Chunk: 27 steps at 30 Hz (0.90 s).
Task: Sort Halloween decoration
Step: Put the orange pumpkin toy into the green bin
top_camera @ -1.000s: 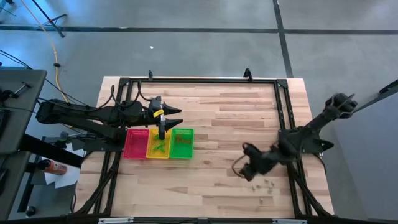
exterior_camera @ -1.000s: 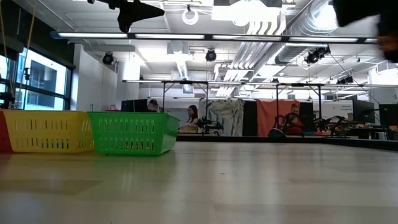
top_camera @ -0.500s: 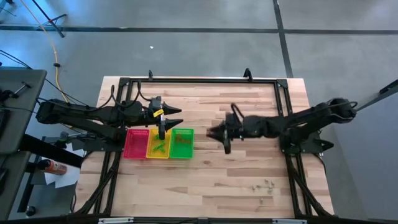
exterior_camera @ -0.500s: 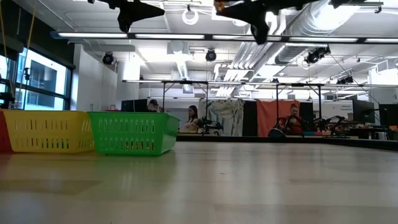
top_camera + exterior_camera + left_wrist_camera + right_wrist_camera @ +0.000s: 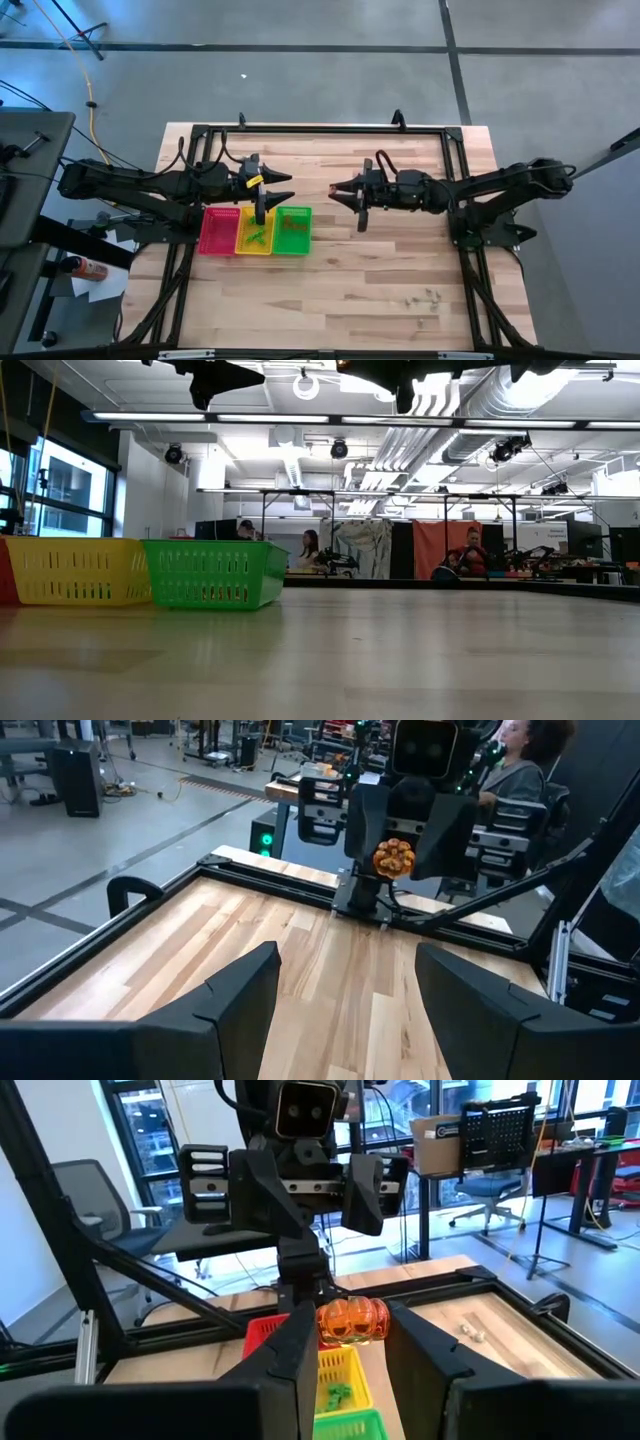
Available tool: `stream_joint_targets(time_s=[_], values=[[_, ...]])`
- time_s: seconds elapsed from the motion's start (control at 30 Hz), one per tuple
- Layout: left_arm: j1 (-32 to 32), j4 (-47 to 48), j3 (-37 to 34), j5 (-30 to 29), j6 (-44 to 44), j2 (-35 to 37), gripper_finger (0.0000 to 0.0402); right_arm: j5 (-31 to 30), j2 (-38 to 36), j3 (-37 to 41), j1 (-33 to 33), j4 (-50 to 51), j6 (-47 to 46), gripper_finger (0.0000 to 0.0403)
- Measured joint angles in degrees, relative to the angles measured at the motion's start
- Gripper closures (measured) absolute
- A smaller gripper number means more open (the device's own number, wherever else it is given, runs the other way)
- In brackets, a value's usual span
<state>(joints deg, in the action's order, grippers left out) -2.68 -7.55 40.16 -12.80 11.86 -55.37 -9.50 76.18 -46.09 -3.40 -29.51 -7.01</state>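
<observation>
Three trays sit side by side on the wooden table (image 5: 400,270), touching each other in a row: red tray (image 5: 219,232), yellow tray (image 5: 255,231), green tray (image 5: 293,230). The yellow tray has a few green trinkets (image 5: 257,238) in it. The green tray seems to have some orange bits in it, though from above they're too small to be sure. Nothing can be made out in the red one.

The right gripper (image 5: 345,1342) has its fingers pinched partway in on an orange pumpkin trinket (image 5: 352,1320), which sits right between the two fingers at their tips. From the left wrist view the same pumpkin (image 5: 394,858) shows clamped at the front of the right arm. That gripper hangs in the air beyond the green tray, on the side away from the yellow one, and a bit toward the table's far edge.

The left gripper (image 5: 268,190) hovers above the yellow tray with its fingers spread wide and nothing in them.

The rest of the loose pale trinkets (image 5: 424,296) lie scattered well away from the green tray, out by the table's near edge on the right arm's side.

A second ago the right gripper was down at that scattered pile. Now it's up and much closer to the trays. The left arm hasn't budged.
</observation>
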Motion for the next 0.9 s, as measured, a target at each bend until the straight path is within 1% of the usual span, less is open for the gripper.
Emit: stream_joint_targets(time_s=[0.6,0.83,0.9], values=[[0.0,0.02,0.0,0.0,0.0,0.0,0.0177,1.07,0.0,0.0,0.0,0.08,-0.84,0.0315],[0.01,0.02,0.0,0.0,1.4,0.0,0.0177,1.02,0.0,0.0,0.0,0.25,-1.01,0.0315],[0.0,0.02,0.0,0.0,1.38,0.0,0.0177,0.17,0.0,0.0,0.0,0.68,-1.03,0.0315]])
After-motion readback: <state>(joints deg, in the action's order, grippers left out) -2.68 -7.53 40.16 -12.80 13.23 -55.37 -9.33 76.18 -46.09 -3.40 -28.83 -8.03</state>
